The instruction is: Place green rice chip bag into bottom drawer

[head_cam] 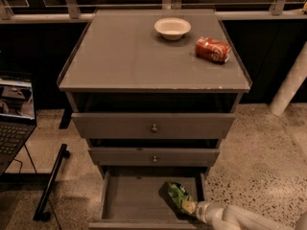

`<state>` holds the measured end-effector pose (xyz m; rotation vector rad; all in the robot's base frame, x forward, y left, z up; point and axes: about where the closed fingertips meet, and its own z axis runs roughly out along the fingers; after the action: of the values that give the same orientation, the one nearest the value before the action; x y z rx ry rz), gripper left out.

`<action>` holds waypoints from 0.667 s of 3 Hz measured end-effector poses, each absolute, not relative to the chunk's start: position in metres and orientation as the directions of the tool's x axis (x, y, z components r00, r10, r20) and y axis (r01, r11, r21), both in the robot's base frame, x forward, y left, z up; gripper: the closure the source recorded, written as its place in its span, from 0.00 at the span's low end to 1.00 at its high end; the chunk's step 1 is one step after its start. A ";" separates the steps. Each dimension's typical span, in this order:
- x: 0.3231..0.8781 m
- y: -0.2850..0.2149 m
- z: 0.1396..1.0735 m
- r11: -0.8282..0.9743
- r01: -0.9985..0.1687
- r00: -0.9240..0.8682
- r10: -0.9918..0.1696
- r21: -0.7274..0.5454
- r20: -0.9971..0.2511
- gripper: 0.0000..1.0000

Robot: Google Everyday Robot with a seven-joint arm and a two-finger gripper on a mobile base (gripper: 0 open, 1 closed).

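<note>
The green rice chip bag is a crinkled green foil bag with orange patches. It lies low inside the open bottom drawer, at its right side. My gripper comes in from the lower right on a white arm and sits at the bag's near end, inside the drawer. The bag looks to be resting on or just above the drawer floor; I cannot tell which.
Two grey drawers with small round knobs are above, partly pulled out. A white bowl and a crushed red soda can stand on the cabinet top. A laptop is at left. A white post is at right.
</note>
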<state>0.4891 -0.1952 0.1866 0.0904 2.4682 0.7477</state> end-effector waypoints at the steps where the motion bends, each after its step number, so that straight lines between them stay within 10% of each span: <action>1: 0.489 -0.196 0.183 0.844 -0.082 -0.849 0.219 0.530 -0.481 0.59; 2: 0.489 -0.196 0.183 0.844 -0.082 -0.849 0.219 0.530 -0.481 0.35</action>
<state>0.4892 -0.1965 0.1832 0.1004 2.4789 0.7449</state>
